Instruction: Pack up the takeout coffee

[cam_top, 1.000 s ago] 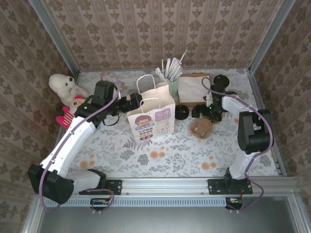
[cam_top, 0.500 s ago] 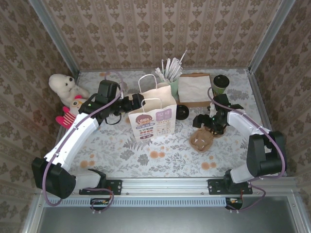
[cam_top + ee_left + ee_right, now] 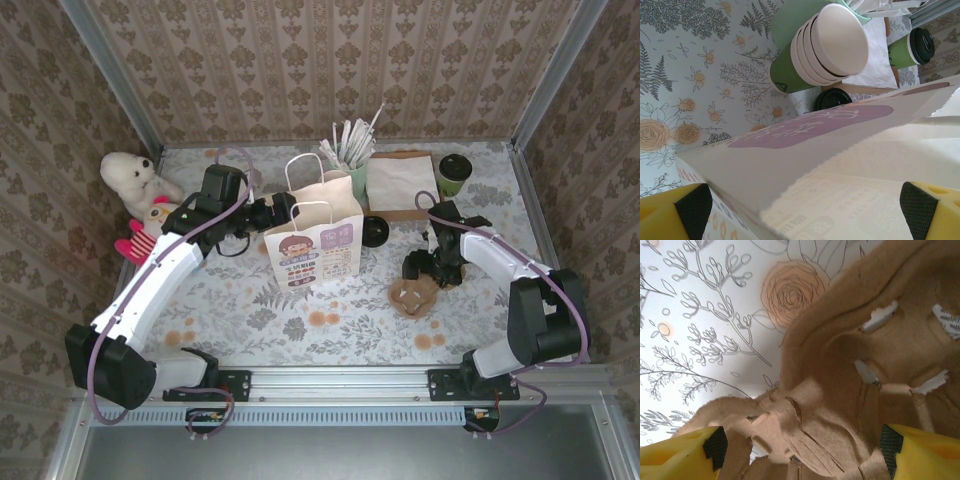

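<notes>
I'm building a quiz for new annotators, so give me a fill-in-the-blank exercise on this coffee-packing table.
1. The takeout coffee has a ___ lid.
2. The right tool is above the ___ cup carrier.
3. The white paper bag stands ___, handles up.
4. The straws stand in a ___ holder.
Missing words: black; brown; upright; green.

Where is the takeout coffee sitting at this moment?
In the top view the takeout coffee stands upright at the back right of the table, just right of the white paper stack. The left wrist view shows it at the upper right.
</notes>
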Controlling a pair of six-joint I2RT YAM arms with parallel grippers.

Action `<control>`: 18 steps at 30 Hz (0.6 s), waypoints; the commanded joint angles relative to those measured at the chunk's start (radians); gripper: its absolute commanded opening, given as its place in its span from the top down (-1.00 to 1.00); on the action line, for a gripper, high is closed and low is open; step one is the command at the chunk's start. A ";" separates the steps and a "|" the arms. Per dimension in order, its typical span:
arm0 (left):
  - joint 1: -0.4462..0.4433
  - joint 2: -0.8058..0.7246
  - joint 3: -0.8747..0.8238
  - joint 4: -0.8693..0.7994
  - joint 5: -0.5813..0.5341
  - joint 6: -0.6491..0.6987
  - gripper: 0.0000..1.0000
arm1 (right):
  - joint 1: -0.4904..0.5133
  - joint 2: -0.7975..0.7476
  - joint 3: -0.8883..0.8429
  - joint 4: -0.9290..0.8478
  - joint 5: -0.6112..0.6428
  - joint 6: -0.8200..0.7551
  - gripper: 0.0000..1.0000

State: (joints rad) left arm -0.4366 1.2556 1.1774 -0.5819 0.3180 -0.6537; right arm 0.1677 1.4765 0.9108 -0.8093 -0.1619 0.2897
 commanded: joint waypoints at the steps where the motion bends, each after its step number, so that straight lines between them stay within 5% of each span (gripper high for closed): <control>1: 0.002 -0.002 0.011 0.007 0.004 0.002 -1.00 | 0.008 0.002 0.034 -0.095 0.028 -0.006 -0.59; 11: -0.001 0.008 0.008 0.017 0.007 -0.001 -1.00 | 0.061 0.095 0.065 -0.095 0.122 0.052 -0.51; 18: -0.003 0.006 0.002 0.013 0.002 0.002 -1.00 | 0.067 0.122 0.070 -0.042 0.151 0.250 -0.31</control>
State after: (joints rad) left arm -0.4370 1.2579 1.1774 -0.5816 0.3180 -0.6540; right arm 0.2321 1.5841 0.9592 -0.8631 -0.0540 0.4118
